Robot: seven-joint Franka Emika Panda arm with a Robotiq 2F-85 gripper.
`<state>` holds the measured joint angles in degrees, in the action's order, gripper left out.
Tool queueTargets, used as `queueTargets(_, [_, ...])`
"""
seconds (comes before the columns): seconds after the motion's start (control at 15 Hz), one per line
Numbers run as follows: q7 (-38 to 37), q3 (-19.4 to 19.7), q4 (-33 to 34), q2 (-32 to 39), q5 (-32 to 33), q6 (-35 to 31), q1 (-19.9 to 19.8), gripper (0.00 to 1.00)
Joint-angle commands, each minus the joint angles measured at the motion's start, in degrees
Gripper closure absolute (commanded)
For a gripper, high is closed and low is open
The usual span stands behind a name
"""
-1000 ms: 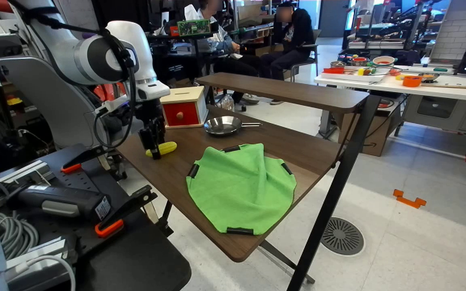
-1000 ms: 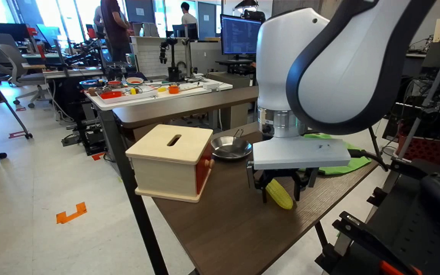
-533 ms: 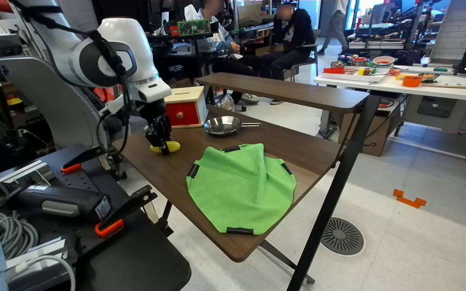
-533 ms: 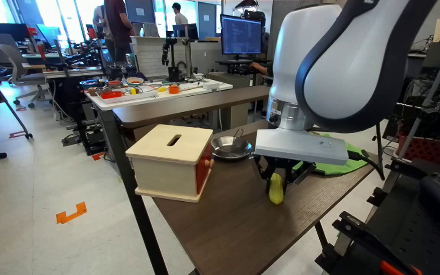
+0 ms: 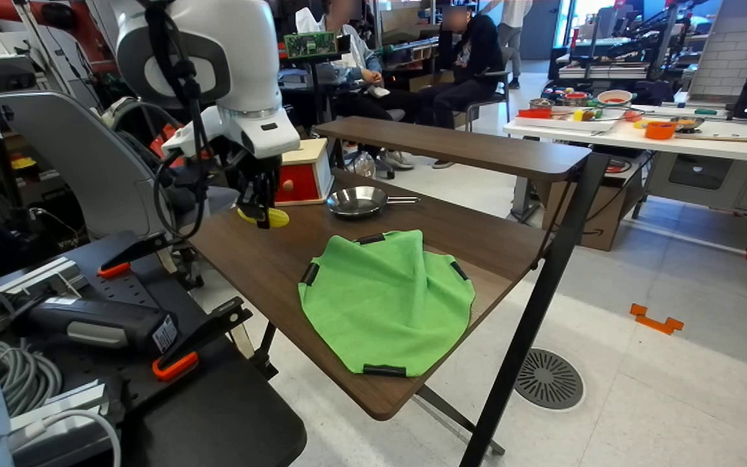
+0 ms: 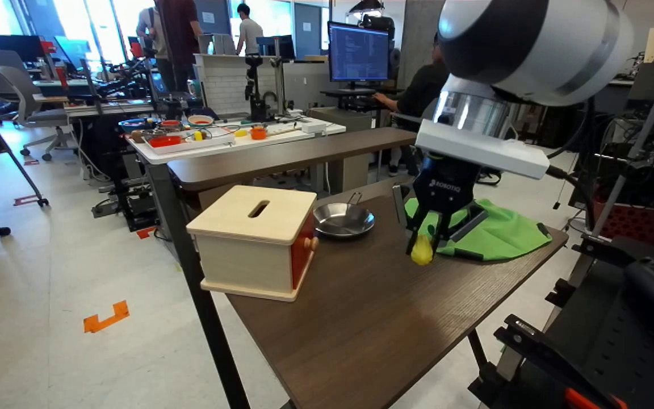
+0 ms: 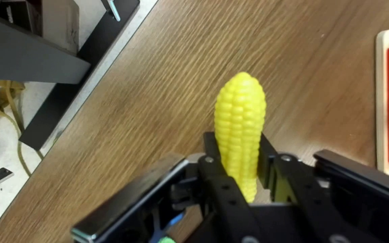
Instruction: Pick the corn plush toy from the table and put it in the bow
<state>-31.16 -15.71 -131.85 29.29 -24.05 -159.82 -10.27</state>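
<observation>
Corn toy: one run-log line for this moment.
gripper: holding corn toy; height: apparently above table; steel pan: on table; green cloth: on table; placement: not yet done

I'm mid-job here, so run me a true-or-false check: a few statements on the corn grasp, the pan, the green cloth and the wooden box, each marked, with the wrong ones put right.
1. The gripper holds the corn. True.
2. The pan and the green cloth both lie on the table. True.
3. The corn is in the pan. False: it is held by the gripper, apart from the pan.
4. The wooden box has a slot in its top. True.
5. The pan rests on the green cloth. False: it stands on the table, apart from the green cloth.
</observation>
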Motion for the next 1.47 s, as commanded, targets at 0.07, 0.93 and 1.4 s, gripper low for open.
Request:
queueTargets(0.07, [8.5,4.3,8.1,-0.2,-7.0,15.6,-2.0,0.93])
queueTargets(0.93, [-4.5,18.2,35.3,11.6,0.5,33.2,9.1,0.93])
queueTargets(1.4, [-10.7,19.4,38.5,14.4,5.6,26.5,14.0,0.93])
